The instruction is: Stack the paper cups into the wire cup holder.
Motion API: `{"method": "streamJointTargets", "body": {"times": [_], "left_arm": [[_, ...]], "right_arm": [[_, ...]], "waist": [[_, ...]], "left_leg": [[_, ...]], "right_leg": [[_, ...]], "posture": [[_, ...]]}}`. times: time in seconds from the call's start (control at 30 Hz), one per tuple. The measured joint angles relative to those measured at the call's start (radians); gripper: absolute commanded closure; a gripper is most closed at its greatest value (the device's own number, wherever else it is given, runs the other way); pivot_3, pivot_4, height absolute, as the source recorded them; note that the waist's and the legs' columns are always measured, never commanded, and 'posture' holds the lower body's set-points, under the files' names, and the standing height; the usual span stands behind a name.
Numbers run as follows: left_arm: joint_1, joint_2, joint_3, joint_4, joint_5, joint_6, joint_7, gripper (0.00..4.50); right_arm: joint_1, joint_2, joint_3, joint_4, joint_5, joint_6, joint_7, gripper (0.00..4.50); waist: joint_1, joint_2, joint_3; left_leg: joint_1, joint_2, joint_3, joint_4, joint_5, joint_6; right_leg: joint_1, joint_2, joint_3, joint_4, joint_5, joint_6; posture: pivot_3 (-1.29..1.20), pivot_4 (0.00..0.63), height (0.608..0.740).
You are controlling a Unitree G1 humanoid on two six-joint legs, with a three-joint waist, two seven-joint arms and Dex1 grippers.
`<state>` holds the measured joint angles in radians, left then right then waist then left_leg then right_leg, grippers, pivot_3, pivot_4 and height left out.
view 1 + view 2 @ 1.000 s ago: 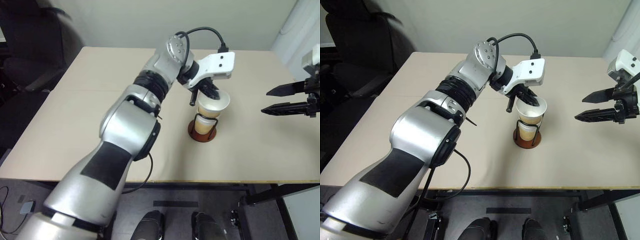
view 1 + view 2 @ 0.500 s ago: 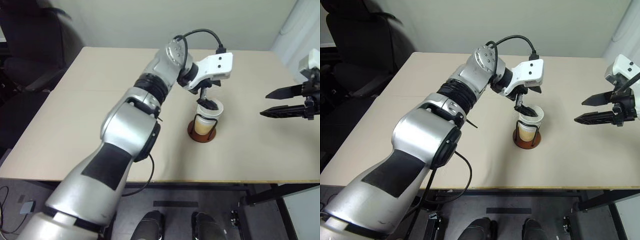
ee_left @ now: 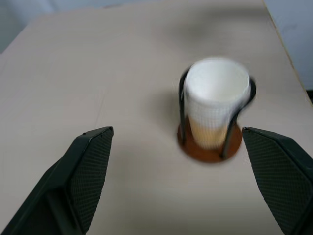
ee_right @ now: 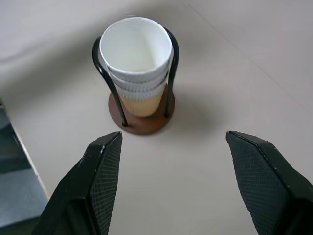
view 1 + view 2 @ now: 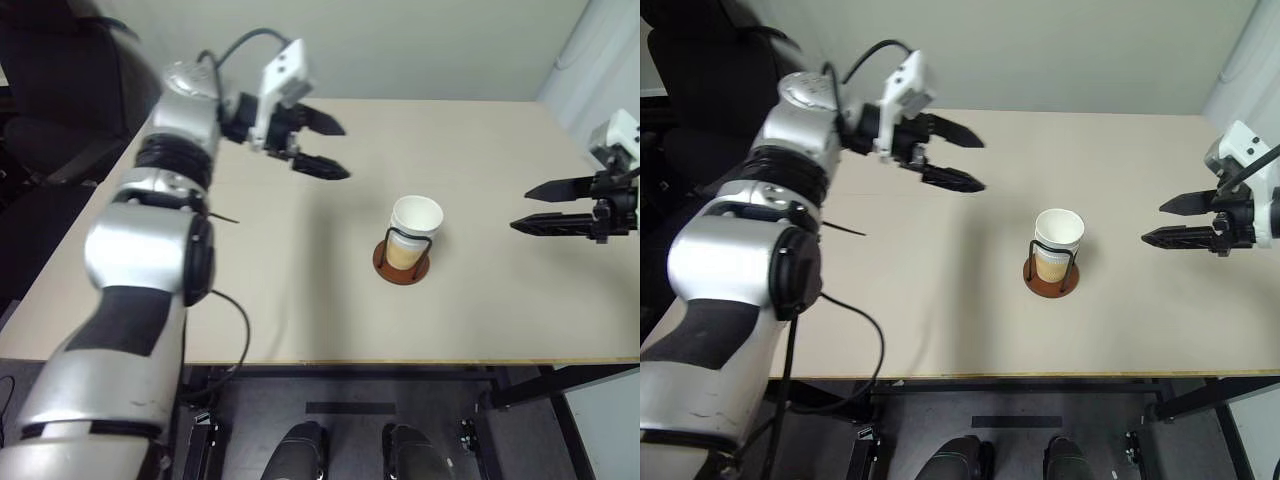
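Left gripper (image 5: 325, 148) above the desk (image 5: 250, 290), jaws wide, holding nothing. Right gripper (image 5: 540, 207) likewise wide and empty. Paper cups (image 4: 136, 68) nested inside wire cup holder (image 4: 142, 120) at desk middle. No readable writing.

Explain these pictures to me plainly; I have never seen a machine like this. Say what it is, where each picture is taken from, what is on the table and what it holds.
This is a humanoid robot with two arms, each ending in a gripper of two black fingers. Two pictures come from cameras in its head, looking down over a tan table. The other two come from cameras on its wrists, looking out between each gripper's fingers.

On the table stands a wire cup holder: a round reddish-brown base with black wire loops. Inside it sit the paper cups, nested one in another, tan outside and white inside.

The left gripper hangs over the far left part of the table, open and empty. The right gripper hangs off to the right of the holder, also open and empty. Neither touches the cups.
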<state>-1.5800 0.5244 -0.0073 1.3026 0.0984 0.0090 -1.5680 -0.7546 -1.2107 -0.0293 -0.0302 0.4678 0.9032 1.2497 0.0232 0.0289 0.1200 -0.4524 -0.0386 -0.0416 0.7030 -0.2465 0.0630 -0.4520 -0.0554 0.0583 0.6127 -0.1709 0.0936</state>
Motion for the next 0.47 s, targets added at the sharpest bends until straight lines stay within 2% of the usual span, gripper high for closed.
{"method": "streamJointTargets", "body": {"times": [0.1, 0.23, 0.47], "left_arm": [[0.029, 0.081, 0.015, -0.024, -0.026, 0.044, -0.001, 0.01], [0.065, 0.139, 0.023, -0.070, -0.041, 0.085, 0.008, 0.01], [0.141, 0.139, 0.026, -0.149, -0.078, 0.132, 0.018, 0.01]], "right_arm": [[-0.003, 0.023, 0.002, 0.007, -0.002, -0.008, -0.017, 1.07], [-0.020, 0.034, 0.016, 0.033, -0.020, -0.049, -0.014, 1.07], [-0.007, 0.050, 0.036, 0.035, -0.039, -0.095, -0.009, 1.07]], "waist": [[0.001, 0.000, 0.000], [0.002, 0.000, 0.000], [0.000, 0.000, 0.000]], "left_leg": [[0.000, 0.000, -0.001, 0.000, 0.000, 0.000], [0.000, -0.002, -0.002, 0.000, 0.000, 0.000], [0.000, -0.001, -0.003, 0.000, 0.002, -0.002]], "right_leg": [[0.000, 0.000, -0.001, -0.001, 0.000, 0.000], [0.001, 0.000, -0.002, -0.001, 0.000, -0.001], [0.001, 0.000, -0.002, 0.000, 0.001, -0.003]], "posture": [[0.00, 0.150, 0.740], [0.00, 0.150, 0.740], [0.00, 0.150, 0.740]]}}
